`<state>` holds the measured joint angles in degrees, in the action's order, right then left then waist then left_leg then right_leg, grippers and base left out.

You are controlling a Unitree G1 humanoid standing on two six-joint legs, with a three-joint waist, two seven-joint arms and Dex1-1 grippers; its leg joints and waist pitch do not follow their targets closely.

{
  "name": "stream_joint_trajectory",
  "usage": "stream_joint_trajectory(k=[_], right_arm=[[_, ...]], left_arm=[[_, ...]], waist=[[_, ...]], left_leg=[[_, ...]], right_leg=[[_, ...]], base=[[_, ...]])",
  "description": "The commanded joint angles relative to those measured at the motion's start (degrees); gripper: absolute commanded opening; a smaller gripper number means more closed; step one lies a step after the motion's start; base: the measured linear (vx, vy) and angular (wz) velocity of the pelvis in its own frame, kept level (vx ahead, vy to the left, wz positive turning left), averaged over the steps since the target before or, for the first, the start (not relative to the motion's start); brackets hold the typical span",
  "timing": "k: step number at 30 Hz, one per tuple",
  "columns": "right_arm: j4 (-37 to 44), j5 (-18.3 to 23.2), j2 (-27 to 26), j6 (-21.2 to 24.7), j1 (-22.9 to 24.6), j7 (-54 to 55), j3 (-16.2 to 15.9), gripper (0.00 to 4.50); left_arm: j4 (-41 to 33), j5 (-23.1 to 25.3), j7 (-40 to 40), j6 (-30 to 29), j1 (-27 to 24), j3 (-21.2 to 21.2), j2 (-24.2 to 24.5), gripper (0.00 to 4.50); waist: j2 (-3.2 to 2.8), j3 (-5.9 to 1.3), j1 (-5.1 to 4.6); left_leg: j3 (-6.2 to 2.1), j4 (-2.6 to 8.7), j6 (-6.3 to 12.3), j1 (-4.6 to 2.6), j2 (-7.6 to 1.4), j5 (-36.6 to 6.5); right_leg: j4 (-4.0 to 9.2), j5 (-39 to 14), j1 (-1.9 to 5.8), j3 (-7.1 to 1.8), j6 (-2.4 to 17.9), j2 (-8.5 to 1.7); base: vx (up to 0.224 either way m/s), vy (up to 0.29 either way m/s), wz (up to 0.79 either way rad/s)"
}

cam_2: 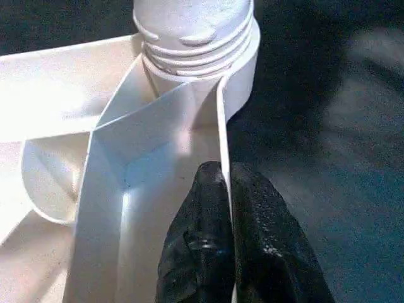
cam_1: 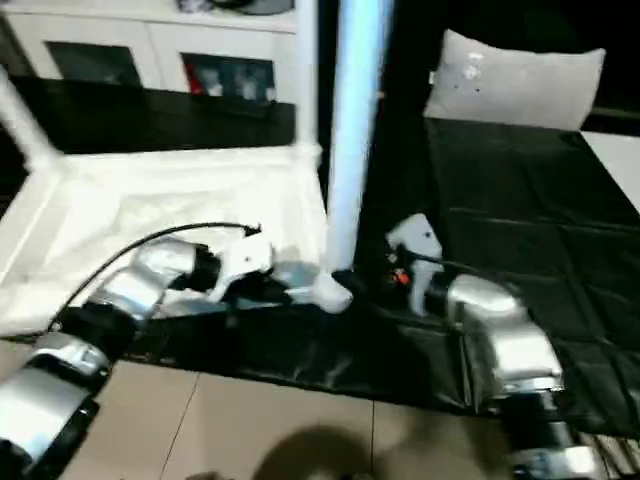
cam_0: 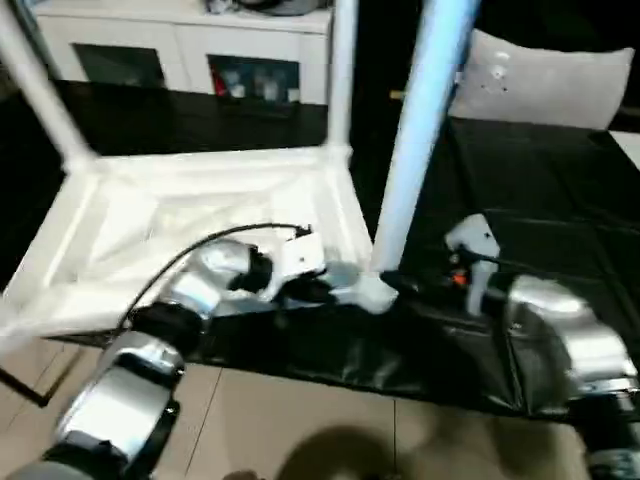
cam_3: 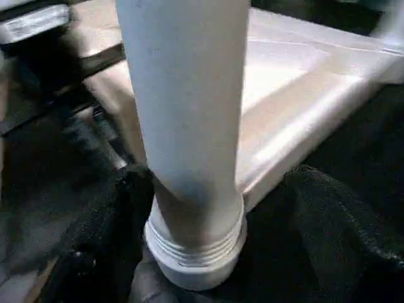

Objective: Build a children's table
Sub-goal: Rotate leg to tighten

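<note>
Tabletop: the white plastic rectangular tabletop (cam_0: 200, 215) lies upside down on the black sheet (cam_0: 540, 190), ribbed side up, to my left.
Fitted legs: two white tapered tube legs stand in the far corners, one far left (cam_0: 40, 90), one far right (cam_0: 342, 70).
Leg in hand's reach: a third white tube leg (cam_0: 415, 140) stands upright in the near right corner socket (cam_2: 233, 69), its threaded end partly seated.
Left claw: my left gripper (cam_2: 228, 189) is closed, pinching the thin outer rim wall (cam_2: 222, 126) of the tabletop just beside that socket.
Right claw: my right gripper (cam_3: 208, 208) is spread, a black finger (cam_3: 334, 221) on each side of the leg's base; whether either touches the leg I cannot tell.
Handling: I judge the leg light, stiff and smooth, so likely slippery; the rim is thin and may flex.
Where to hold: low on the leg, just above the threads, for turning.
Background: a white cabinet with glass doors (cam_0: 180, 50) stands far off.
</note>
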<state>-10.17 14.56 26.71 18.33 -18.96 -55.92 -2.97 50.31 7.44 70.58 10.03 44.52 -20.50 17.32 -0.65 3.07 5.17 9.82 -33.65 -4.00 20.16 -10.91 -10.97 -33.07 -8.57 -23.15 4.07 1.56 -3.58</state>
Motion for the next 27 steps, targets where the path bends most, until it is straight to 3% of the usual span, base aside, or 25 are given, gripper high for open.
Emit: stream_joint_trajectory(k=[1, 5, 11, 17, 23, 27], right_arm=[[1.0, 1.3, 0.5, -0.5, 0.2, -2.8, -0.8, 3.62], [1.7, 4.5, 3.8, 0.5, 0.1, -14.2, -3.6, 3.16], [0.4, 5.4, 4.1, 0.6, -1.0, -19.1, -5.7, 2.7], [-1.1, 5.6, 4.1, 1.4, -2.0, -22.1, -7.4, 2.04], [-0.7, 6.3, 4.3, 2.5, -2.1, -23.2, -7.7, 1.91], [1.9, 8.2, 2.6, 5.6, -0.6, -20.2, -6.5, 1.91]], left_arm=[[0.1, 1.2, 3.0, 1.9, 0.6, -2.2, 0.2, 0.0], [0.6, 0.0, 12.4, 5.0, 1.5, -3.5, 2.3, 0.0], [0.2, -0.7, 17.4, 6.6, 1.9, -4.4, 2.3, 0.0], [0.5, -0.8, 18.8, 7.6, 2.3, -4.5, 1.5, 0.0], [1.0, -1.1, 18.4, 7.4, 2.3, -3.7, 1.4, 0.0], [0.2, -2.6, 16.0, 3.8, 1.3, -1.8, 0.9, 0.0]], waist=[[0.14, -3.88, 0.33], [0.32, -3.92, 0.98], [0.27, -3.88, 1.88], [0.39, -3.91, 2.18], [0.37, -4.05, 2.63], [0.41, -3.98, 2.7]], left_leg=[[-0.28, 3.73, 4.14, -0.25, -2.34, -10.9], [-0.26, 3.69, 4.36, -0.18, -2.45, -10.8], [-0.29, 3.84, 3.39, -0.41, -2.68, -11.2], [-0.26, 3.74, 3.18, -0.3, -2.49, -10.9], [-0.27, 3.68, 3.35, -0.36, -2.57, -9.6], [-0.28, 3.72, 3.15, -0.27, -2.48, -9.7]], right_leg=[[3.72, -16.0, 3.42, -2.57, 11.1, -4.63], [3.64, -16.1, 3.43, -2.49, 11.2, -4.74], [3.58, -17.3, 3.18, -2.53, 11.4, -4.88], [3.65, -18.5, 3.24, -2.49, 10.7, -4.92], [3.42, -16.9, 3.17, -2.47, 10.6, -4.81], [3.43, -17.5, 3.27, -2.44, 10.5, -4.82]], base=[[0.0, 0.0, 0.0], [0.0, 0.0, 0.0], [0.0, 0.0, 0.0], [0.0, 0.0, 0.0], [0.0, 0.0, 0.0], [0.0, 0.0, 0.0]])
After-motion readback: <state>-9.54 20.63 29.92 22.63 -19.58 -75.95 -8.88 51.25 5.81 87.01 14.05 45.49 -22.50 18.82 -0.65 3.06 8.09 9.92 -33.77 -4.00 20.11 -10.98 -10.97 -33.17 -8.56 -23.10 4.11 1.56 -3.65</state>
